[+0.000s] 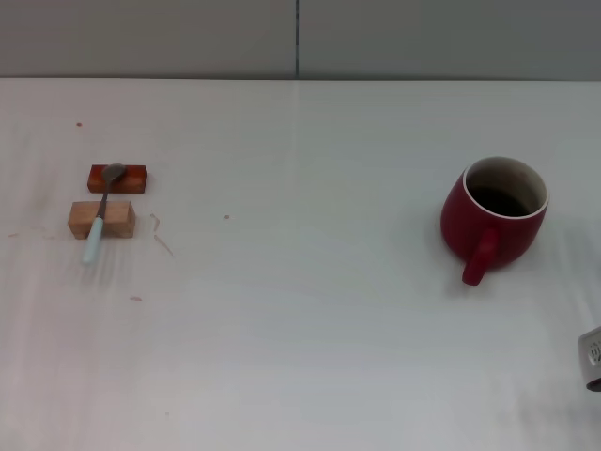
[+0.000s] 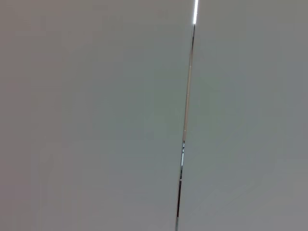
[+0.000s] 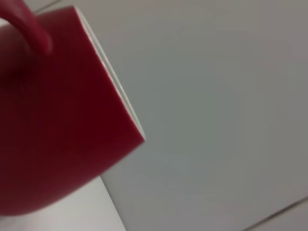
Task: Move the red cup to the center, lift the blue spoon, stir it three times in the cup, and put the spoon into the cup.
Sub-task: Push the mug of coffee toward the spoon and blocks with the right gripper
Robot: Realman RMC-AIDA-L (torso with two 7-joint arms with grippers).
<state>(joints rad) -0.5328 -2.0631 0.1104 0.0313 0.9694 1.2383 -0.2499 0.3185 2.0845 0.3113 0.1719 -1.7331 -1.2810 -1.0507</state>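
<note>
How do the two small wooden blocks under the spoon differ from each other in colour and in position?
The reddish-brown block is darker; the tan block is pale. The reddish-brown block lies farther from the robot and carries the bowl end of the blue spoon; the tan block lies nearer and carries the spoon's neck, where the handle begins. Both are small rectangular blocks lying flat on the white table, apart from each other, far from the red cup.

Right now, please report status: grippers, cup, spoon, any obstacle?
Right gripper at table's right edge, off red cup. Left arm unseen. Cup upright, right side. Blue spoon far left, across two wooden blocks. Path clear.
</note>
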